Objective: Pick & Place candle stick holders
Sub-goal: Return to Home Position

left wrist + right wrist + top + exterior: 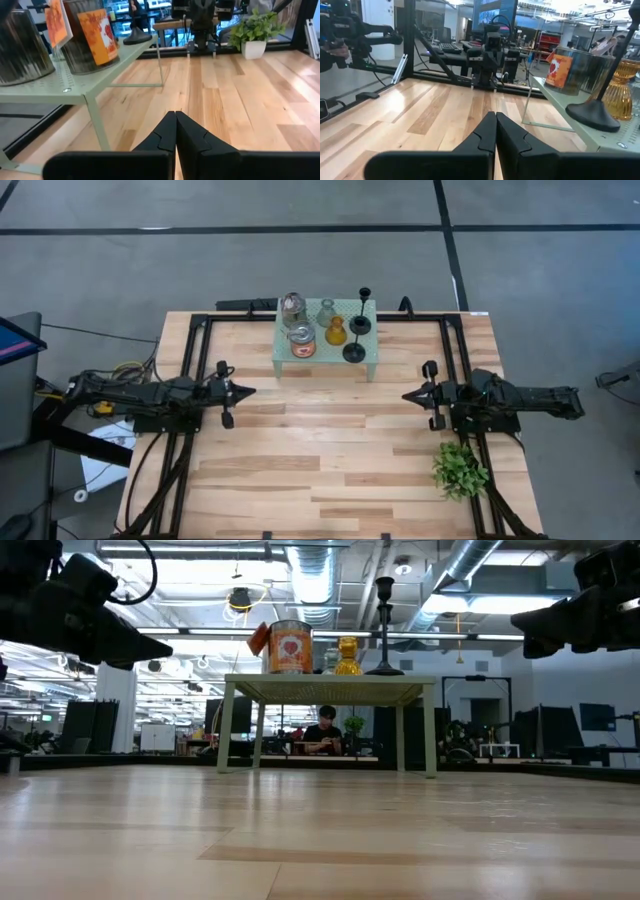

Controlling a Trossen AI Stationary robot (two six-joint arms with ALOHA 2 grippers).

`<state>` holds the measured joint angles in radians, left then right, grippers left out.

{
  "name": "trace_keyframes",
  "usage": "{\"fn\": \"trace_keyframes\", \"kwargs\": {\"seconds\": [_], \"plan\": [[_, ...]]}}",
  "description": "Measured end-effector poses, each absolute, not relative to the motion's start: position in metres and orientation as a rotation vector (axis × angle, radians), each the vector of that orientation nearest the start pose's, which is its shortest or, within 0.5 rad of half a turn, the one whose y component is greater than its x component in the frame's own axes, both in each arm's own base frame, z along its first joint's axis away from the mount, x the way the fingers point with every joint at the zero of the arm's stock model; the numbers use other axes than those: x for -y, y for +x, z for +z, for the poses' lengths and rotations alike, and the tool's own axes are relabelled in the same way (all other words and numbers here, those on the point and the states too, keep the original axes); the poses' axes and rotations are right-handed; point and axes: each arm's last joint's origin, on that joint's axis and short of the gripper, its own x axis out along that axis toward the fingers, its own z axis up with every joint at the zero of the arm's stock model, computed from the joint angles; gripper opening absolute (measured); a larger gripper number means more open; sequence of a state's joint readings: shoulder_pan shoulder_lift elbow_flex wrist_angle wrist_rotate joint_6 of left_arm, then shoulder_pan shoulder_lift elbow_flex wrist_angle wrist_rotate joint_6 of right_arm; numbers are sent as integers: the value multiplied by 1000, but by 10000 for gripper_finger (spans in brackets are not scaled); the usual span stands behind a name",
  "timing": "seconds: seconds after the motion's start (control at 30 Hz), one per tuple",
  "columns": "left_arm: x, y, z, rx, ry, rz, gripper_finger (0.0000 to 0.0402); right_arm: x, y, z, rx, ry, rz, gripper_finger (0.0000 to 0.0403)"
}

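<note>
At bottom centre of each wrist view, nearest the lens: left end effector (176,131) and right end effector (496,131), both pinched closed on nothing. Seen from above, parked mid-left and mid-right over the counter (320,450), tips facing each other, well apart. Farther off, at top centre of that view, pale green stand (283,366) carrying the whole set of six: silvery jar (292,307), orange-and-silver tin (301,343), clear glass (327,311), amber glass (336,333), tall black stick (360,326), short black holder (354,354). Reads as the closing step: placing apparently finished, arms at or near rest. Calls next for no grasp, only for settling both arms clear of the stand. From overhead alone: the full count of six. From the level view alone: the open gap under the stand, the stick rising above tin and amber glass, and, farthest back, a seated person (325,730) in the room.
</note>
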<state>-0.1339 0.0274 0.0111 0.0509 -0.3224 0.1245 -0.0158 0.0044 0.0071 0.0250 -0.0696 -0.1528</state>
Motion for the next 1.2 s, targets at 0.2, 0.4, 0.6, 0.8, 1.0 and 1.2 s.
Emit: {"fn": "trace_keyframes", "kwargs": {"seconds": [0.2,0.4,0.6,0.8,1.0,1.2], "plan": [[4,99,169,7,118,190,4,0,98,168,27,-128,36,0],[4,101,165,-33,132,187,12,1,98,167,20,47,17,0],[5,104,161,-83,144,184,13,1,98,167,19,80,17,0],[5,107,157,-132,156,180,12,1,98,167,19,79,17,0],[5,109,153,-178,167,177,11,1,98,167,18,79,17,0],[6,111,149,-214,175,175,11,1,98,167,18,79,17,0]]}}
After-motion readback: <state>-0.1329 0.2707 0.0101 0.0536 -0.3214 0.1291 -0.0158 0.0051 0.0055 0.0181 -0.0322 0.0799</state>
